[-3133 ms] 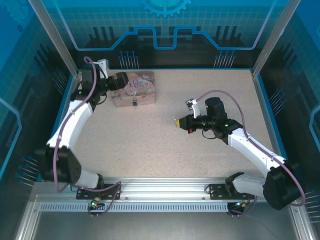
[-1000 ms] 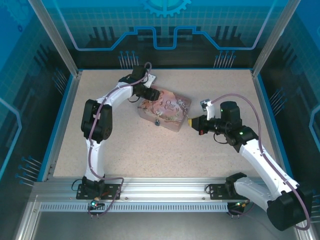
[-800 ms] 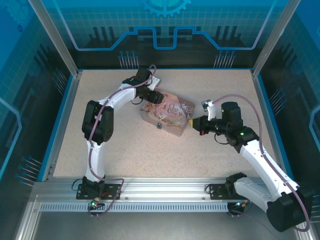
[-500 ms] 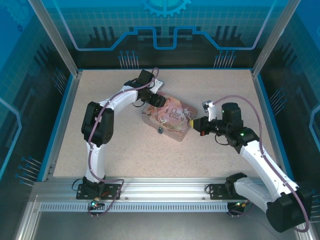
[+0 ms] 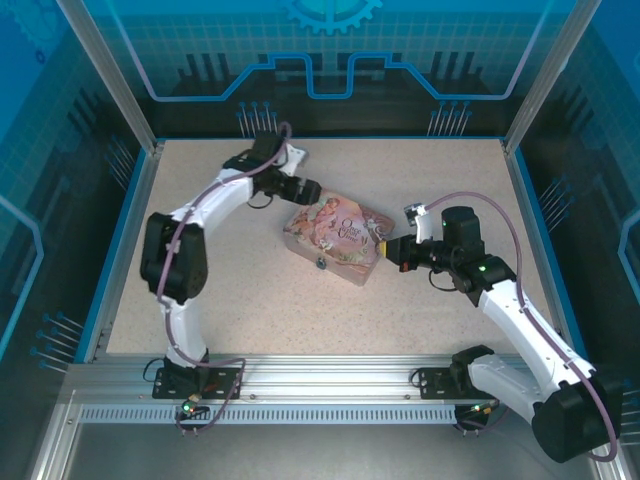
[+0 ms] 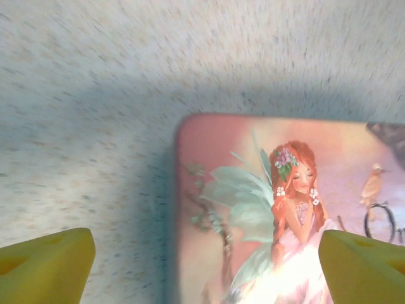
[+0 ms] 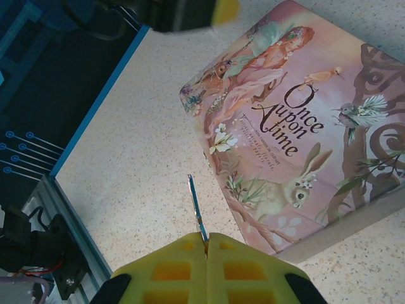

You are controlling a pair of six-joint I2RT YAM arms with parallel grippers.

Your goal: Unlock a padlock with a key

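Progress: key in hand, not yet inserted. Right gripper clenched on key bow, thin blade sticking out ahead of fingers. Padlock hangs at near side face of pink tin box, which sits mid-desk. Shackle too small to judge; presumed locked. Left to do: align, insert, turn.

Pose: right arm elbow-bent, gripper just beside box's right end, key apart from box. Left arm reaches far, left gripper released, jaws wide over box's far-left corner, holding nothing.
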